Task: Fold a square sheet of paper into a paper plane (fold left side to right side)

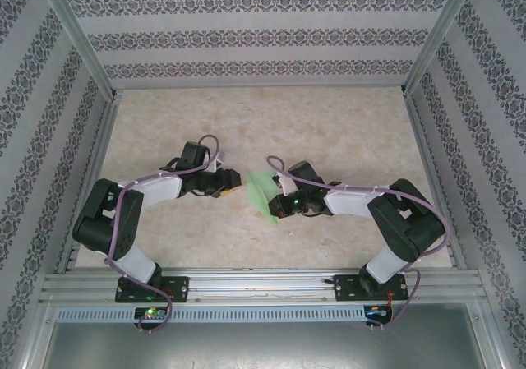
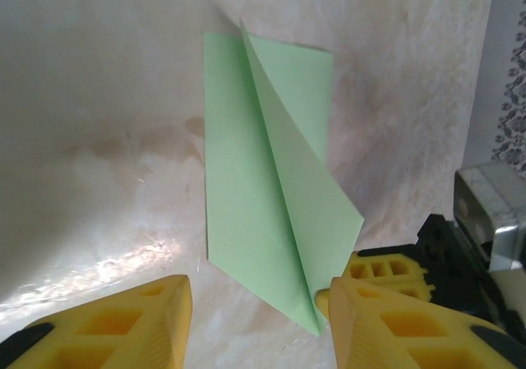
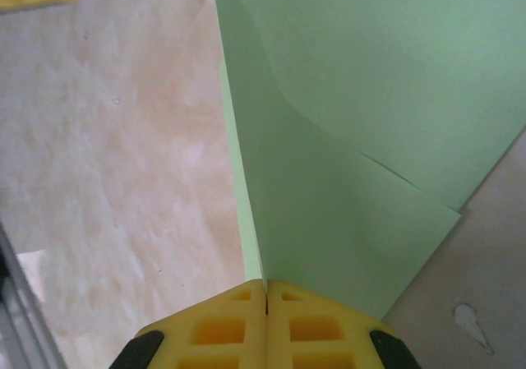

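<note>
Seen from above, the light-green sheet of paper [image 1: 261, 192] sits mid-counter [image 1: 345, 131], between the left tool [image 1: 228, 186] and the right tool [image 1: 278, 207].

In the left wrist view, the left tool's yellow fingers [image 2: 148, 311] stand apart with nothing between them. The creased sheet lies just ahead, one flap raised.

In the right wrist view, the right tool is pinched closed on the sheet's upright fold.

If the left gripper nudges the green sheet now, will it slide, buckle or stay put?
Probably floppy: the green sheet has a flap bowing in a curve near where the right gripper pinches it. It is likely very light, so a push from the open left gripper may slide it over the glossy table, or buckle it against the pinched edge.
</note>
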You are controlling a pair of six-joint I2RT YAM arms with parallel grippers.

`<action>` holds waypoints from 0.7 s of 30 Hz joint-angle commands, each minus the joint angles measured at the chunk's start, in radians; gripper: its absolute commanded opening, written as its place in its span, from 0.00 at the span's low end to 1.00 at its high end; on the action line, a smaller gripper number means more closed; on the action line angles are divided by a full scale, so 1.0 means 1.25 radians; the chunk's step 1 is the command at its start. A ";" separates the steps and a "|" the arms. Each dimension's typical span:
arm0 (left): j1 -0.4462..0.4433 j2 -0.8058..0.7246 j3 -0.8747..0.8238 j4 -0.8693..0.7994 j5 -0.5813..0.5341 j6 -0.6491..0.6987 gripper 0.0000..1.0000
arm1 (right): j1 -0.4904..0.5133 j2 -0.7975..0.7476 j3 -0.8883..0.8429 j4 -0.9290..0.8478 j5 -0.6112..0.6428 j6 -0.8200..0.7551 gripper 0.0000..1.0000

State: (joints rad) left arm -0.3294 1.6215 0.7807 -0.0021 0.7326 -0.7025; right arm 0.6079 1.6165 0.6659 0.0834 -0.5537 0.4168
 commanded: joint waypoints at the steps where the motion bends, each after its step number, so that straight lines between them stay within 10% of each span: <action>1: -0.033 0.023 -0.002 0.052 0.002 -0.032 0.48 | -0.015 0.005 -0.015 0.059 -0.081 0.017 0.00; 21: -0.107 0.106 0.054 0.084 -0.024 -0.075 0.46 | -0.028 0.047 -0.021 0.088 -0.091 0.019 0.00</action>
State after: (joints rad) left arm -0.4511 1.7412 0.8253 0.0780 0.7105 -0.7868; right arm 0.5842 1.6588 0.6456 0.1703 -0.6456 0.4458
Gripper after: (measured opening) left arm 0.472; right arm 0.065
